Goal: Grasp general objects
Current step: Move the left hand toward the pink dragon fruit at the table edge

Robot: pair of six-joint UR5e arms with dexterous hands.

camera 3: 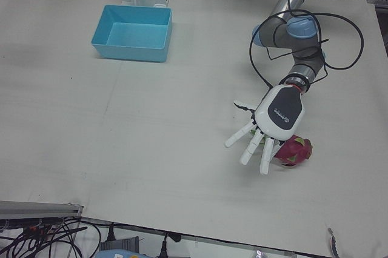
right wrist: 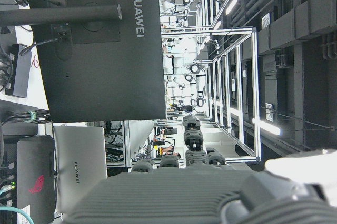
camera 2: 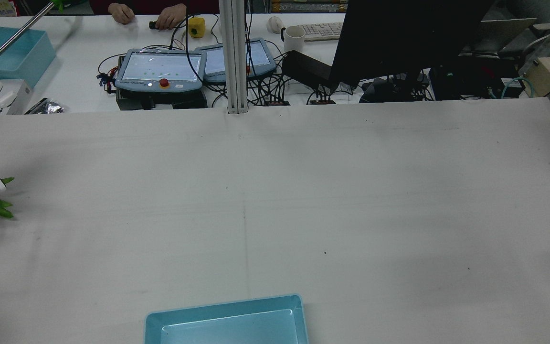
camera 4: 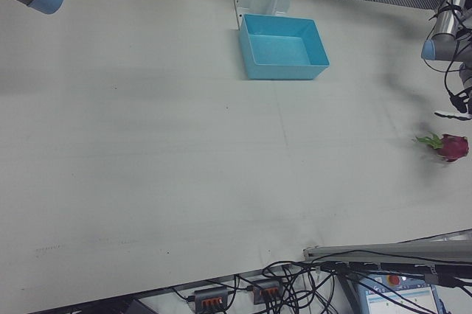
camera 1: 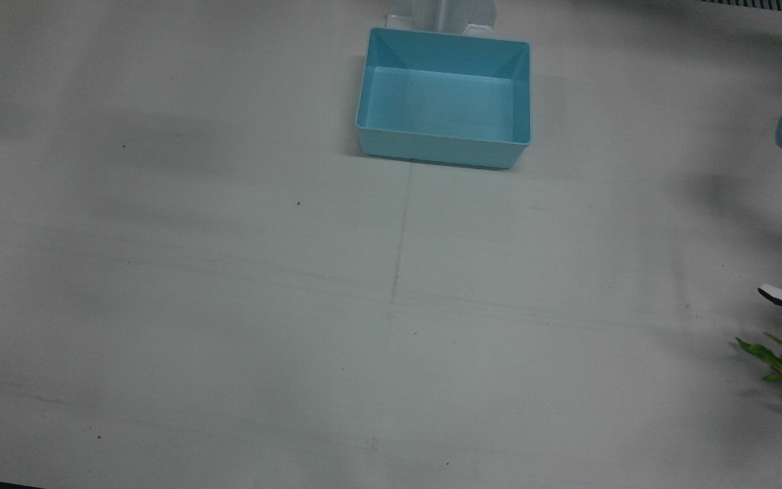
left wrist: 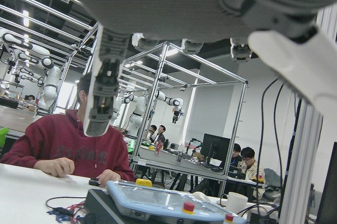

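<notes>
Dragon fruit, magenta with green leafy scales, lies on the white table near the edge before the robot's left arm, well apart from the empty blue bin that sits by the pedestals at the far edge. The left hand hangs over the fruit with its white fingers spread and pointing toward the operators' edge; it holds nothing, and whether any finger touches the fruit cannot be told from these views. The right hand appears only as a palm with extended fingers in its own camera, where its full pose cannot be judged, though it seems to hold nothing. By its looks the fruit is fairly heavy and rounded, with a smooth, waxy skin that could slip and roll, and soft scales that would bend or tear if pinched. The surest hold is likely a wrap around the plump middle of the body, fingers on opposite flanks, leaving the green tips free.
</notes>
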